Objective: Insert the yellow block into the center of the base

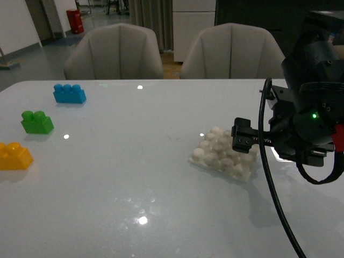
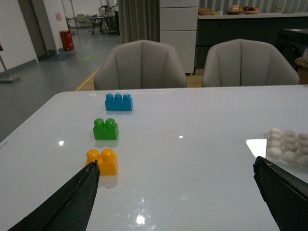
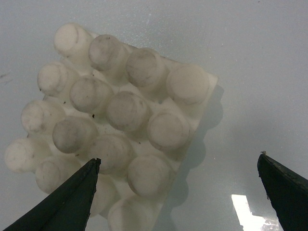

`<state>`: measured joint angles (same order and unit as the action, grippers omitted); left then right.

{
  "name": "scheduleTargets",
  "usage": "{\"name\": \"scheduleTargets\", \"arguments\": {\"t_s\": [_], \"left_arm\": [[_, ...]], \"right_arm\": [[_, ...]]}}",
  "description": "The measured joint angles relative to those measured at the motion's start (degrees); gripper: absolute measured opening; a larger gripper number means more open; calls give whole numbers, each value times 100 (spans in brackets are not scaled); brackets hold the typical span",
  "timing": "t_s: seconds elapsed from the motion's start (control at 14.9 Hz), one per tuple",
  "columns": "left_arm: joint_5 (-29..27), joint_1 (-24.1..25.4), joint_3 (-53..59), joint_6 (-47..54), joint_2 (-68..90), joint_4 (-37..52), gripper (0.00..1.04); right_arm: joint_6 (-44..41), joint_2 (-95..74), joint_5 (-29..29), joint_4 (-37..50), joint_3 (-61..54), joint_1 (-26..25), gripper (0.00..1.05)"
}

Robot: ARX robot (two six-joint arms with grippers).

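The yellow block (image 1: pixel 15 156) lies on the white table at the far left, and the left wrist view shows it (image 2: pixel 103 161) just beyond the tip of one finger. My left gripper (image 2: pixel 175 164) is open and holds nothing; the front view does not show it. The base (image 1: pixel 223 154), a white studded plate, rests right of centre. My right gripper (image 1: pixel 246 138) hovers open over its right edge. In the right wrist view the base (image 3: pixel 115 120) fills the area under one finger, and the gripper (image 3: pixel 179 159) straddles the plate's edge and bare table.
A green brick (image 1: pixel 36 122) and a blue brick (image 1: pixel 69 93) lie behind the yellow one in a row at the left. Two grey chairs (image 1: pixel 114 51) (image 1: pixel 232 51) stand behind the table's far edge. A bright patch of reflected light (image 2: pixel 256 147) lies beside the base.
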<state>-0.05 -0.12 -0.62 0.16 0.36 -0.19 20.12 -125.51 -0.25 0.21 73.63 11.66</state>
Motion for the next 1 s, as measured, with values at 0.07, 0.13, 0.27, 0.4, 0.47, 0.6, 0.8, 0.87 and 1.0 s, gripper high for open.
{"name": "scheduleTargets", "arguments": {"t_s": [0.07,0.13,0.27,0.4,0.47,0.6,0.8,0.87,1.0], "left_arm": [[0,0,0,0,0,0,98],[2,0,0,0,0,0,98],[2,0,0,0,0,0,98],[0,0,0,0,0,0,98],[0,0,0,0,-2,0,98],[0,0,0,0,-2,2,98],[0,0,0,0,0,2,98],[2,0,0,0,0,0,98],[0,0,0,0,-2,0,98]], "right_arm": [[120,-122,7,-175,240,-4,98],[199,-260,7,-271,433,-9,98],[302,-546,-17,-483,769,-11,98],[321,-682,-96,-520,935,-9,98],[275,-837,-116,-573,1121,4,98],[140,-955,-35,-588,1268,83,98],[-166,-1016,-39,-520,1320,240,98],[-232,-1016,-76,-485,1320,293,98],[-409,-1029,-166,-374,1309,378,98]]}}
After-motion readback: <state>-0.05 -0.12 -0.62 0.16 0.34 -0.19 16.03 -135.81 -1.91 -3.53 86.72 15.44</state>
